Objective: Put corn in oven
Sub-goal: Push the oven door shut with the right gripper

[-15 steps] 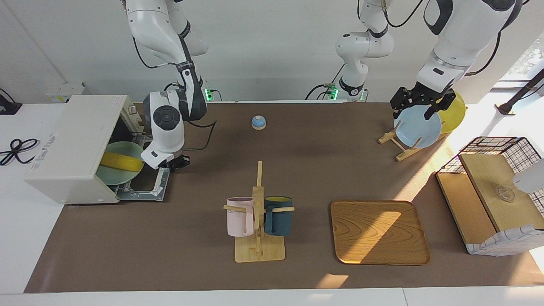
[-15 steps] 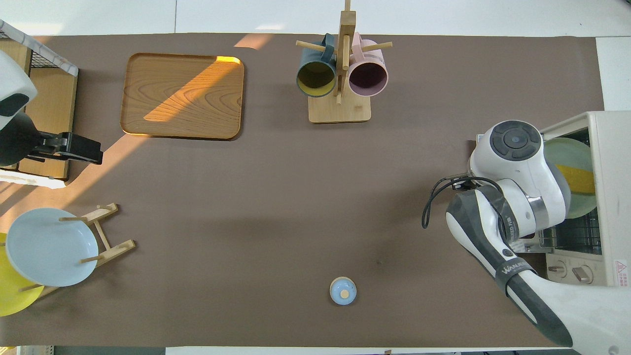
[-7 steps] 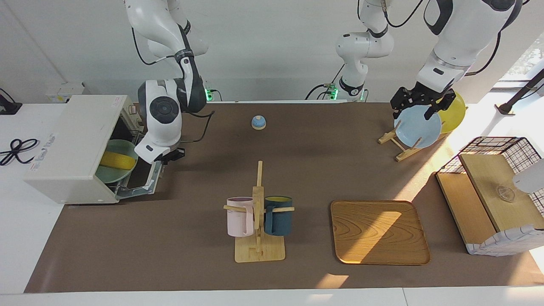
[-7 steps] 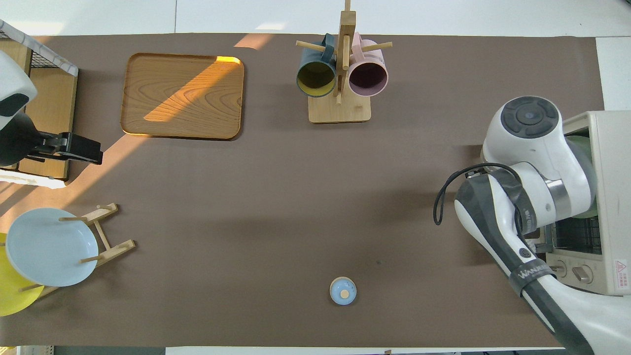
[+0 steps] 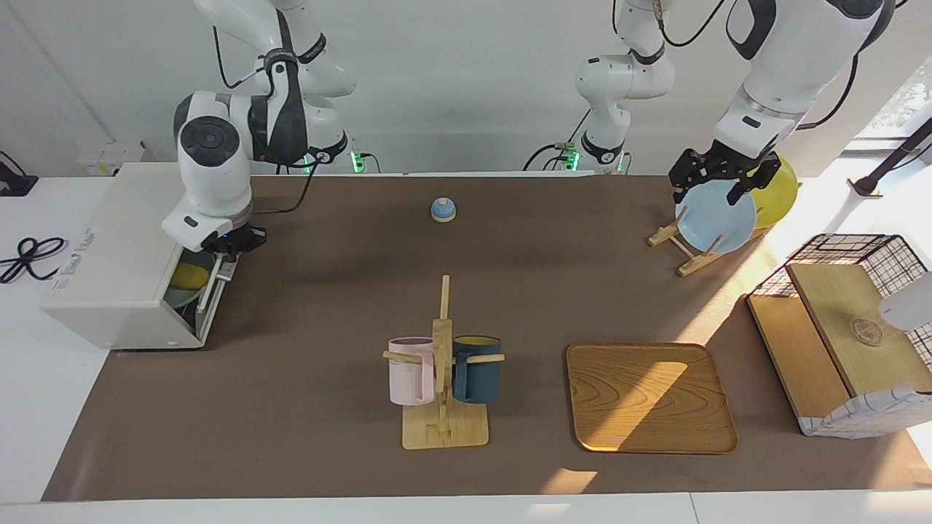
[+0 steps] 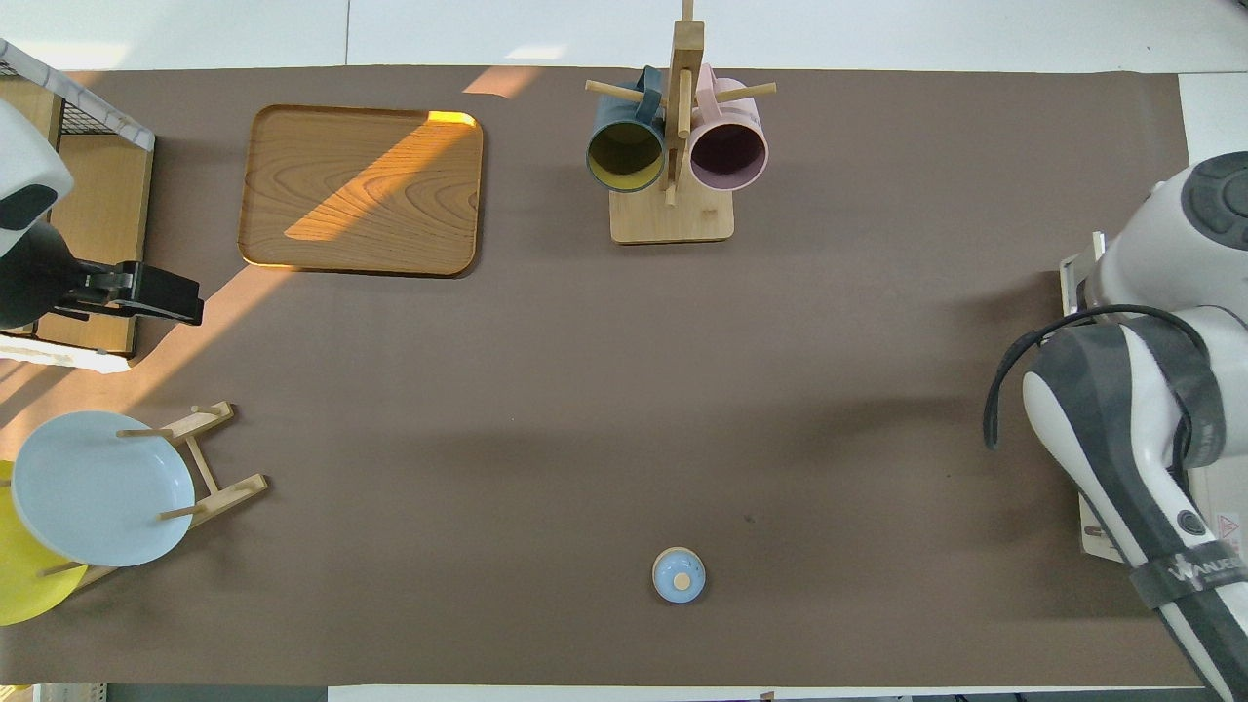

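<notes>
Closed with fingertips together, the right gripper (image 5: 231,246) is set at the top edge of the nearly shut door of the oven (image 5: 116,255); nothing is seen held. Through the remaining gap, the corn (image 5: 188,276) is seen lying inside. Parked high between the blue plate (image 5: 716,216) and the wooden tray, the left gripper (image 5: 717,183) is spread wide and empty.

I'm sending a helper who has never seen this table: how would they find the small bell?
Start at the wooden mug rack holding a pink and a dark blue mug mid-table. Nearer to the robots, alone on the brown mat, sits the bell: a small pale blue dome with a tan knob, unlike the large blue plate.
</notes>
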Robot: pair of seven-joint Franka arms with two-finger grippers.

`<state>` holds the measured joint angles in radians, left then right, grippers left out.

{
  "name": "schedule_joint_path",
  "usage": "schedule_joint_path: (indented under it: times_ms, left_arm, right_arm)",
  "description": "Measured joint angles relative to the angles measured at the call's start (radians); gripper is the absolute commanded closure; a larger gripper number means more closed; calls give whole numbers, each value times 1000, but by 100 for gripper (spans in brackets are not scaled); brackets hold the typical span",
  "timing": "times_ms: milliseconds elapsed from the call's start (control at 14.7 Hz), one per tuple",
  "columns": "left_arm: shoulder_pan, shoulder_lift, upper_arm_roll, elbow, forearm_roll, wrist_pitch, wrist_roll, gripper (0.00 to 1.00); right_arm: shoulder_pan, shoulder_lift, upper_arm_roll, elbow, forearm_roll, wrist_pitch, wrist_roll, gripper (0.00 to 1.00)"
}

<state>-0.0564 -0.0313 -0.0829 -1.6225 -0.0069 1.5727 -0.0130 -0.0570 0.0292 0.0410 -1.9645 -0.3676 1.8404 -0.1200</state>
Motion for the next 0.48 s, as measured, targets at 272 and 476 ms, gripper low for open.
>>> schedule_joint_path:
  times_ms: [272,476]
  left_arm:
    - [0,0,0,0,0,0,0,0]
    - [0,0,0,0,0,0,0,0]
  right_arm:
    - [-32,-8,-12,8,-13,1,-45,75]
    - [-33,-8,-12,13,-2,0,-46,48]
